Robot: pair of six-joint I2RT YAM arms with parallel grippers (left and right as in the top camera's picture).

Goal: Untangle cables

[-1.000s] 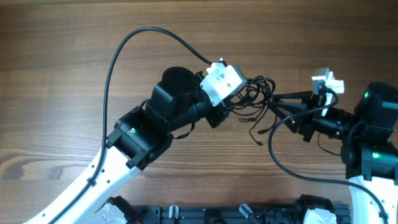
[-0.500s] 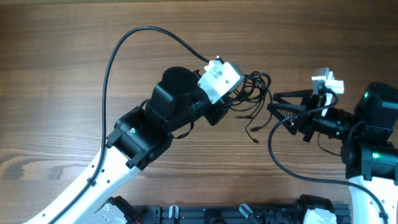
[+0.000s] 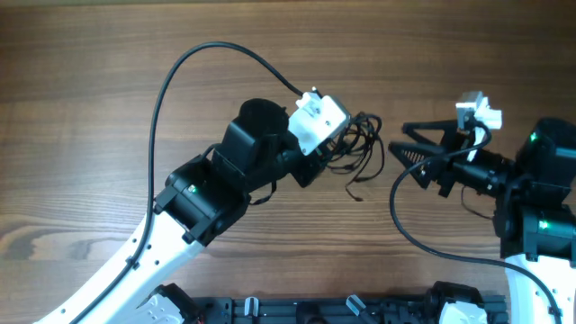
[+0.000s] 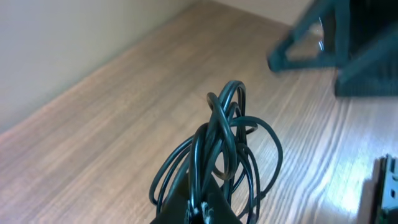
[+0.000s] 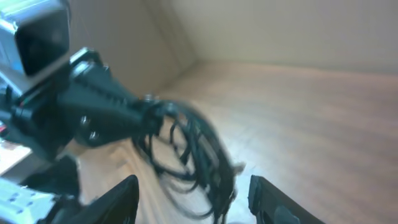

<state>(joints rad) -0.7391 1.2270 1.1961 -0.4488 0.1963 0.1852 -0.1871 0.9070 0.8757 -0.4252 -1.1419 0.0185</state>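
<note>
Centre of overhead frame: left gripper point(image 4: 202, 208) clamped tight on tangled bundle of thin black cables point(image 3: 362, 144), loops standing above brown wood-grain table point(image 3: 108, 72), loose ends trailing toward lower right of the bundle. Right of centre: right gripper point(image 3: 402, 138) partly open, empty, near the bundle, not touching.

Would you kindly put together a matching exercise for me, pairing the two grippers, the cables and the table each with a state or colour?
Column one:
1. left gripper
2. right gripper
3. cables
4. table

Column two:
A. brown wood grain
B. jaws apart, holding nothing
C. tangled black loops
D. shut on the cables

Pairs: 1-D, 2-B, 3-C, 4-A.
</note>
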